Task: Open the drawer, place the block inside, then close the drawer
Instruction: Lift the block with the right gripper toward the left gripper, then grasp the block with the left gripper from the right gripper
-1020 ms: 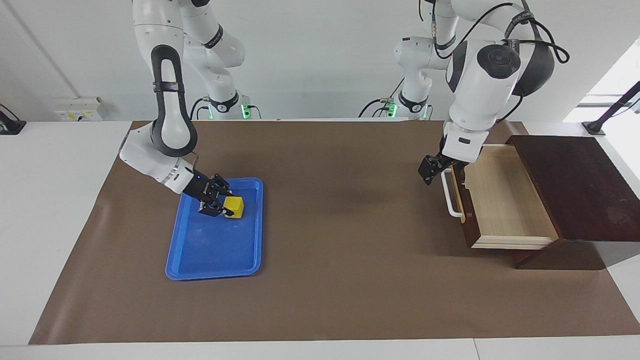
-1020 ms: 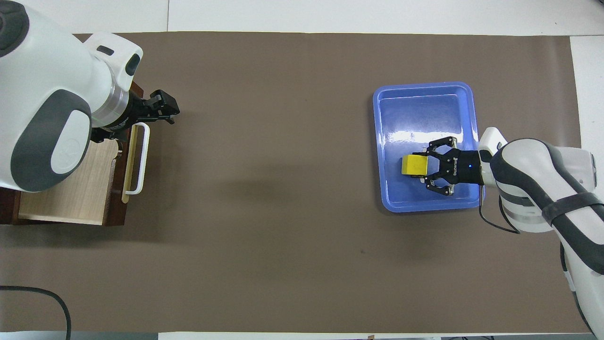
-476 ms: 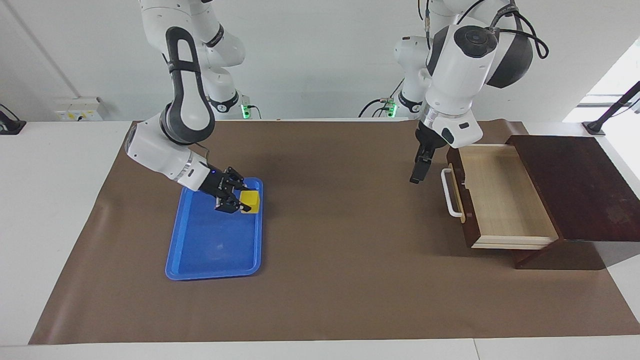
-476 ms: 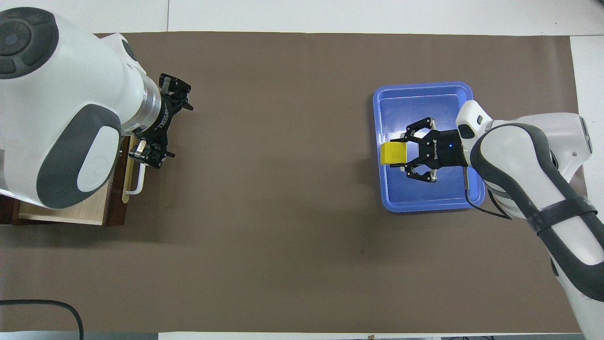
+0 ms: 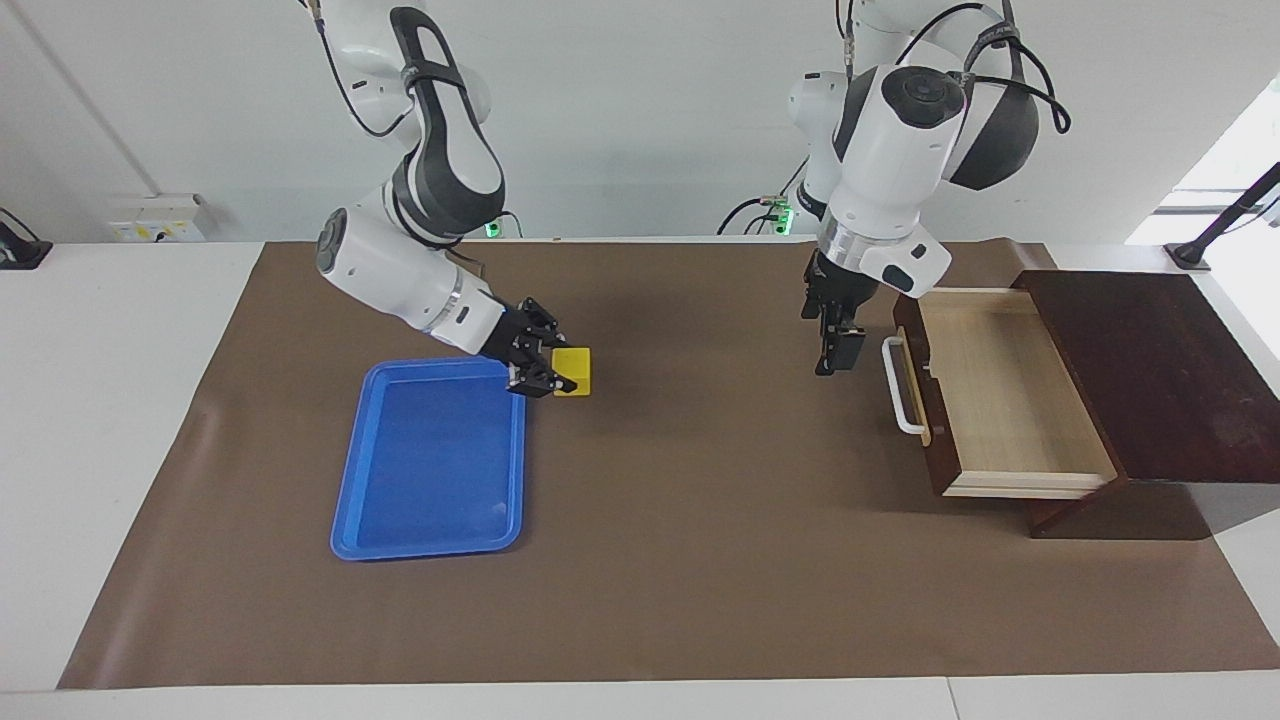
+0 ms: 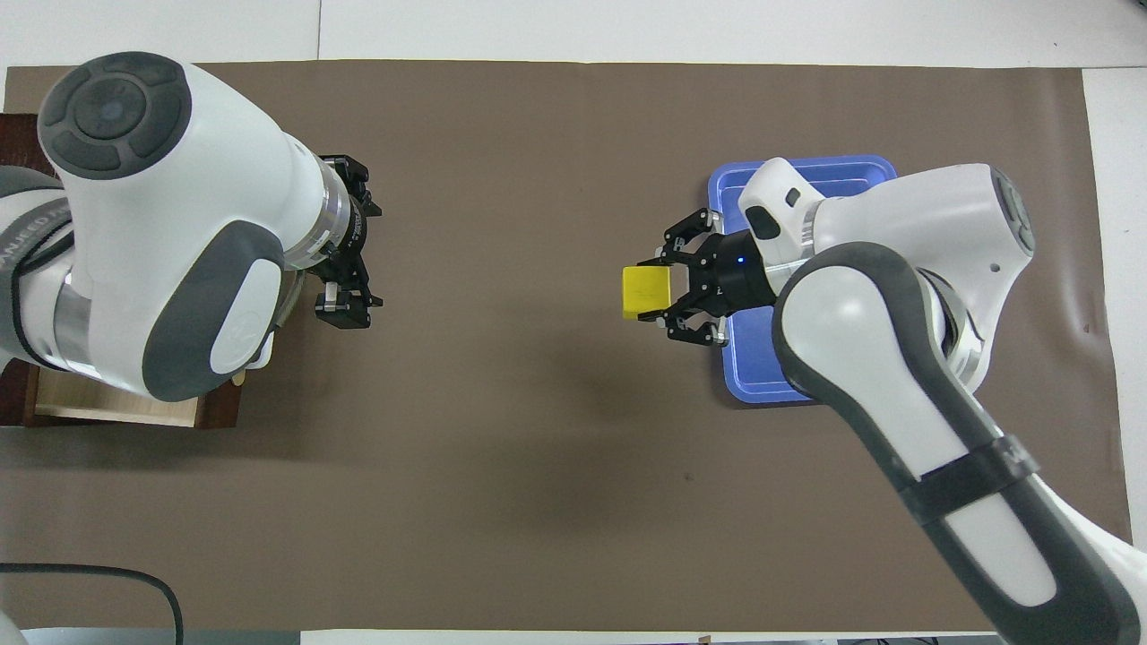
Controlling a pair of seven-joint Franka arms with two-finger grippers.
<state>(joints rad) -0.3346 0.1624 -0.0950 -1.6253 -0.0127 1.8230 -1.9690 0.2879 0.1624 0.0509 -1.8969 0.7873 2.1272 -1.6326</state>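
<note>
Yellow block [image 5: 573, 371] gripped in my right fingers [image 5: 549, 374] beside the blue tray [image 5: 430, 460]; my left fingers [image 5: 838, 352], near the open drawer [image 5: 1000, 395], are empty.

A flat blue tray [image 5: 400, 500] lies on a brown mat [image 5: 680, 560] covering a white desk [image 5: 100, 450], toward the right arm's end.

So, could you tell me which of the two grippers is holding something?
The right gripper, raised beside the blue tray, grips the yellow block; the left gripper holds nothing.
</note>
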